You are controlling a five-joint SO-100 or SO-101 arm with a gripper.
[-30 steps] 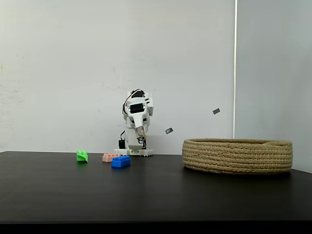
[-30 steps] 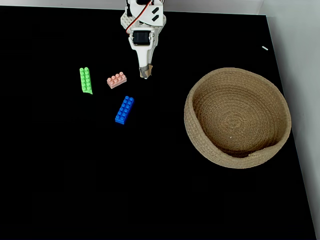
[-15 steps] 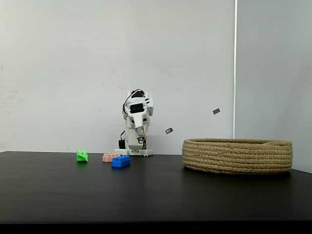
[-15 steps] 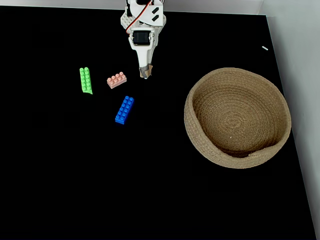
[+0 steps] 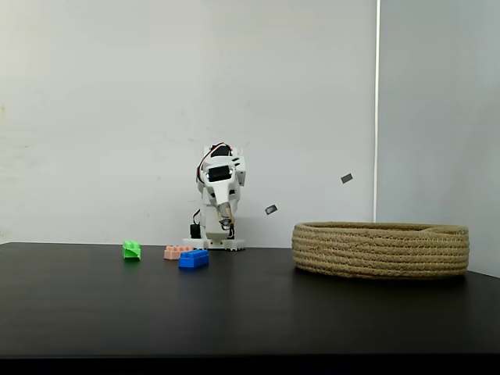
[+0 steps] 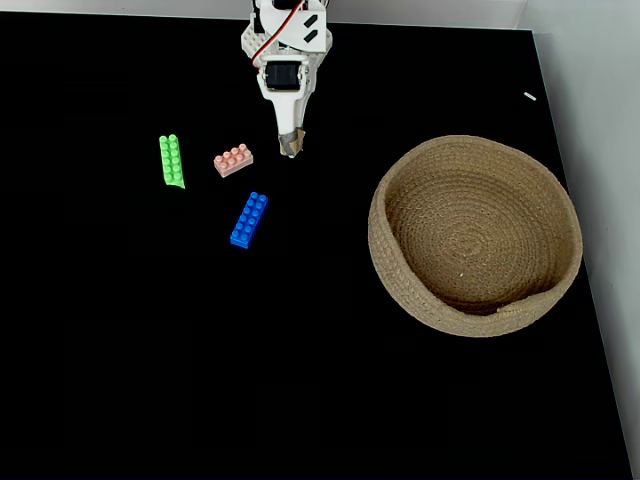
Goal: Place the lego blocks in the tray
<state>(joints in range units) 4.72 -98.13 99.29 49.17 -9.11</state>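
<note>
**Arm folded at rear of table; three bricks loose, basket empty**

Side-on fixed view. We see a matte black table (image 5: 250,312) against a plain white wall (image 5: 101,117). The white plastic arm (image 5: 219,176) sits folded at the back, with its gripper (image 5: 225,222) pointing down, above the surface. From this angle we cannot tell the jaw gap. Three small studded plastic bricks rest on the table left of the arm base: the green brick (image 5: 131,250), the pink brick (image 5: 176,251) and the blue brick (image 5: 193,258), the blue one nearest the camera. The tray (image 5: 380,249) stands well apart to the right: a low, round basket of coiled tan rope with straight, ribbed sides.

Top-down fixed view. We see the gripper (image 6: 291,145) with its fingertips drawn together to a narrow, tape-wrapped point, holding nothing. The pink brick (image 6: 233,160), short and blocky, lies just left of the tip, not touching. The green brick (image 6: 171,160), long and slim, lies further left. The blue brick (image 6: 249,219), also long, lies angled below the pink one. The tray (image 6: 560,215) sits to the right, its spiral-coiled floor bare; all bricks are outside it.
</note>
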